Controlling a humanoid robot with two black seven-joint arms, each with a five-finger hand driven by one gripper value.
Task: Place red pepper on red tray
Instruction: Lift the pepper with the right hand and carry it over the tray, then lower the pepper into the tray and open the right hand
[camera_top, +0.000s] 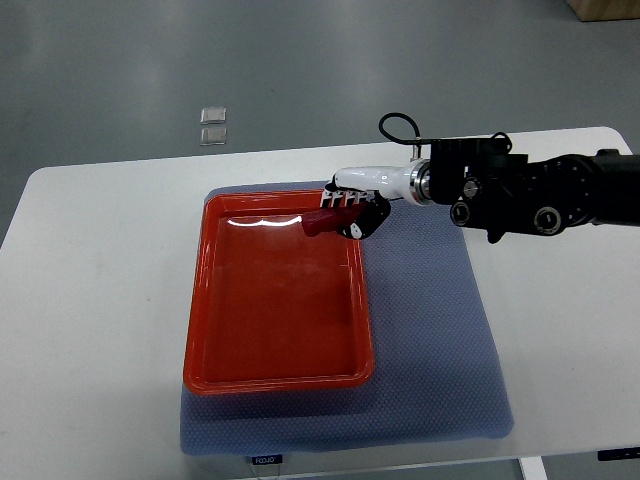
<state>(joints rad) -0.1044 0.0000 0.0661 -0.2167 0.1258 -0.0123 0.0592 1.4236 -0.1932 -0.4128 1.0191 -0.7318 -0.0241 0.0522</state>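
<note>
A red tray (280, 300) lies on a blue-grey mat (430, 330) in the middle of the white table. My right arm reaches in from the right edge. Its hand (350, 208) hangs over the tray's far right corner, fingers curled around a dark red pepper (322, 223). The pepper sticks out to the left of the fingers, just above the tray's rim. My left arm is out of the picture.
The white table (100, 260) extends to the left and right of the mat. Two small clear squares (213, 125) lie on the grey floor beyond the table's far edge.
</note>
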